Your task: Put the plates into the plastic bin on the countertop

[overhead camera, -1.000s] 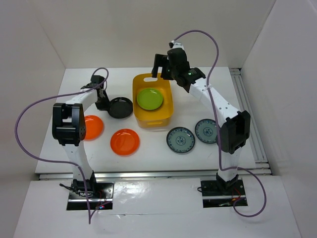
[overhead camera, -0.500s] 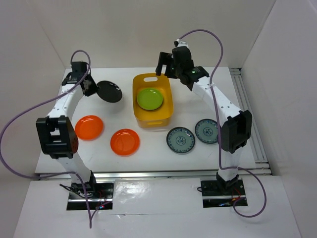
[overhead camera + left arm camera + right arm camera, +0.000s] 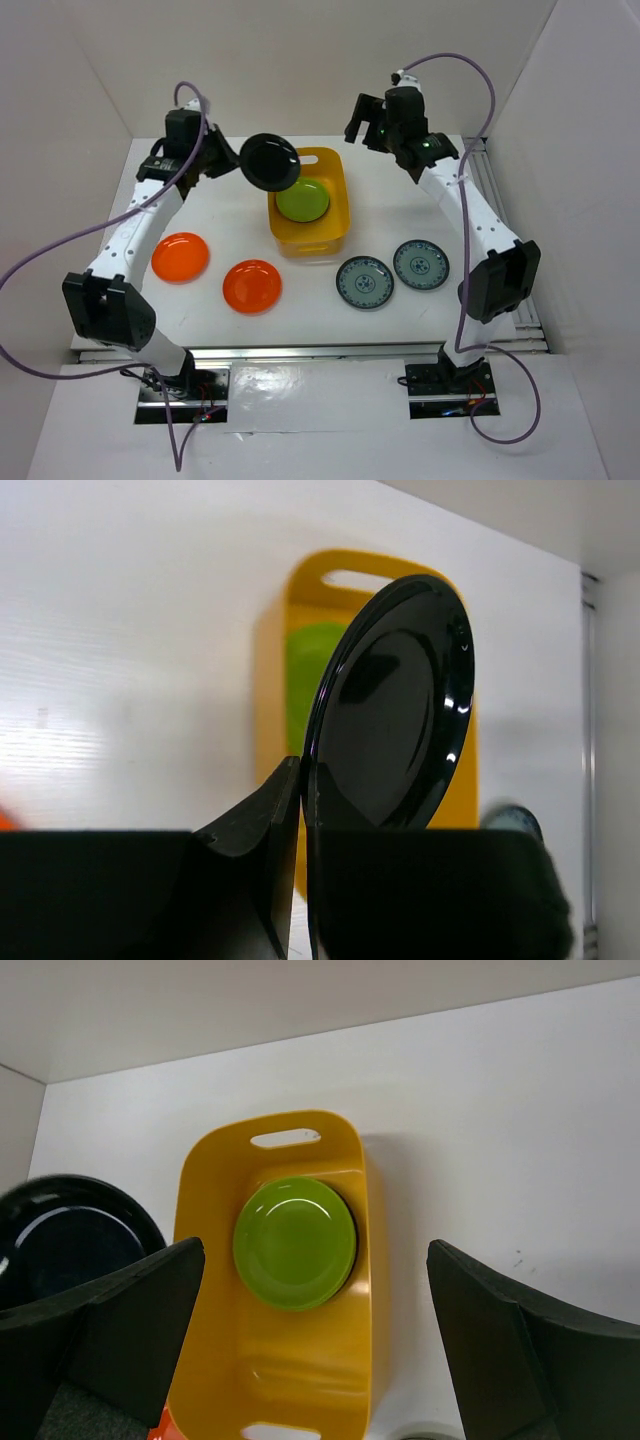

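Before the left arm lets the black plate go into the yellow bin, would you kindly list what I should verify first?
1. Left gripper clamped on the round black plate at its rim: ok.
2. Black plate centred over the yellow-orange rectangular plastic bin: not ok; in the top view it overlaps only the far left corner.
3. Plate level for release: not ok; steeply tilted.
4. Room in bin: ok; the lime green round plate lies flat at the far end, near floor bare.
5. Right gripper out of the way: ok; open, empty, beyond the bin's far right corner.

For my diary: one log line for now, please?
left gripper holds black plate | right gripper open | lime plate in bin
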You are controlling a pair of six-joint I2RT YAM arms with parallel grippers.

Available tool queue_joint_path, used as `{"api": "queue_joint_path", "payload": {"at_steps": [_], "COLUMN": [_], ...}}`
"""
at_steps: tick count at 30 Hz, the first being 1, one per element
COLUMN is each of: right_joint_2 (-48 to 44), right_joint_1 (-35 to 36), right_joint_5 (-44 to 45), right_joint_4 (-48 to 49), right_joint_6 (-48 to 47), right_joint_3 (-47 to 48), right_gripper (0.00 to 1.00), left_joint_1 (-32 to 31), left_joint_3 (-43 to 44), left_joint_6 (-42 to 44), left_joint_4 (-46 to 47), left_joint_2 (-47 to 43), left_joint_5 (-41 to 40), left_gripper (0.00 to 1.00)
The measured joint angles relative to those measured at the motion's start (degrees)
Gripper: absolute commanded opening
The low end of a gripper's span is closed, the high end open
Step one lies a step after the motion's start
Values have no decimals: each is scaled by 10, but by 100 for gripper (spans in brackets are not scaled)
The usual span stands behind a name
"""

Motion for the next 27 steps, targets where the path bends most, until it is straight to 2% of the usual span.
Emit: {"api": "queue_joint_path", "payload": {"at_steps": [4, 10, 18, 27], "right_joint_2": [-22, -47, -66, -83], "right_joint_1": [-17, -29, -57, -74], "right_joint_5": [3, 2, -5, -21], "right_joint_4": [-2, -7, -15, -17], "right_joint_6": [2, 3, 3, 3], "right_joint_3": [-18, -46, -66, -85], "right_gripper": [100, 100, 100, 100], "left_joint_1": [-49, -90, -101, -102], "left_joint_3": [28, 87, 123, 129], "left_joint_6": [-2, -4, -8, -14], "left_joint_4": [4, 13, 16, 12], "left_joint_2": [38, 131, 227, 251], "left_joint_5": [10, 5, -11, -30], "left_gripper": [0, 0, 0, 0]}}
